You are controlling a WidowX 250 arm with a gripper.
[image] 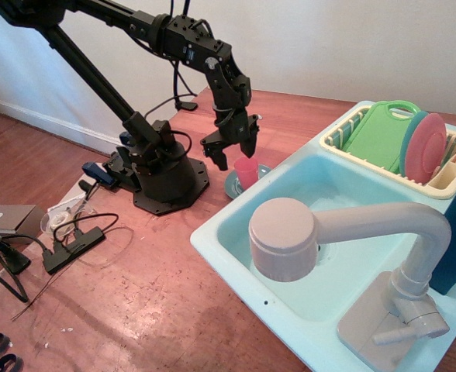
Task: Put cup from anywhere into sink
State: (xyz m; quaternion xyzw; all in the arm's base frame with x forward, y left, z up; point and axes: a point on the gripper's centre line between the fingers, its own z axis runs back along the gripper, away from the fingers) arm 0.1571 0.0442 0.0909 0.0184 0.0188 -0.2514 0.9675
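Observation:
The cup (246,172) is a small pink tumbler standing upright on a teal saucer (233,185), just outside the far left rim of the sink. The sink (212,240) is a large light turquoise basin with a big grey-beige faucet (290,236) at its near side. My gripper (234,150) hangs just above and slightly left of the cup, fingers pointing down and spread apart, holding nothing. Whether a fingertip touches the cup's rim is unclear.
A cream-yellow dish rack (344,139) at the sink's far right holds a green board (381,132) and a pink plate (428,147). The arm's black base (162,182) stands left of the saucer. Cables and a black box (73,244) lie on the wooden table at left.

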